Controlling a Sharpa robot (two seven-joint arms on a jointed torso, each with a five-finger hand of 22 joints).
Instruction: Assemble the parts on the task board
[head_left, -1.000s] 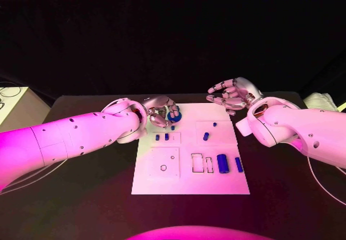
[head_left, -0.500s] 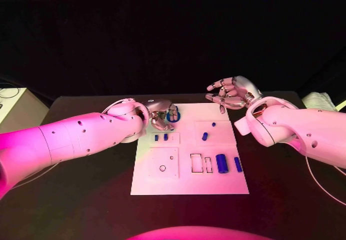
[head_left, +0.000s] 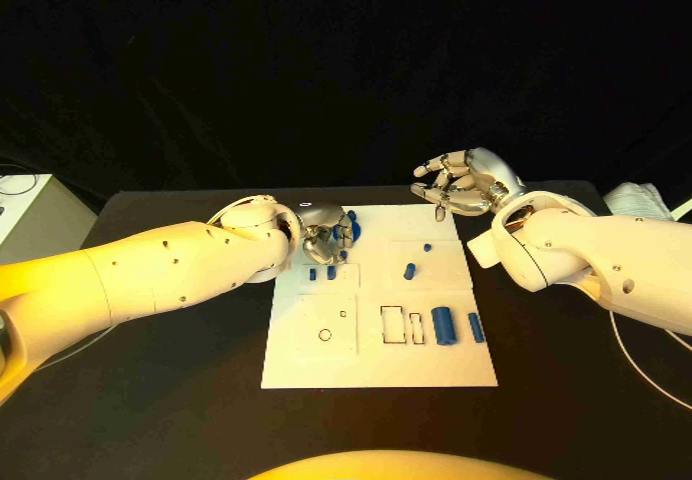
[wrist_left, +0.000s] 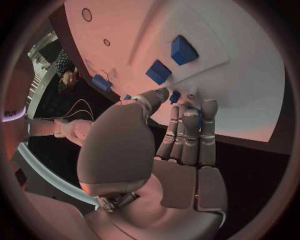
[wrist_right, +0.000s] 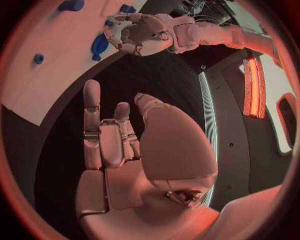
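The task board (head_left: 382, 330) sits dead center in the head view, with small blue parts (head_left: 444, 326) scattered over its upper and right areas. Left hand (head_left: 325, 232) is down at the board's upper left corner, fingers partly open around a blue part (head_left: 349, 228). Right hand (head_left: 459, 186) is up above the board's top right corner, fingers loosely curled and apart, holding nothing.

the head camera is looking down on the task board (head_left: 378, 350) from above. each wrist camera is sitting close behind its own hand, facing the board from its far end; the right wrist view is sharing the left hand (wrist_right: 134, 35) with the head view.
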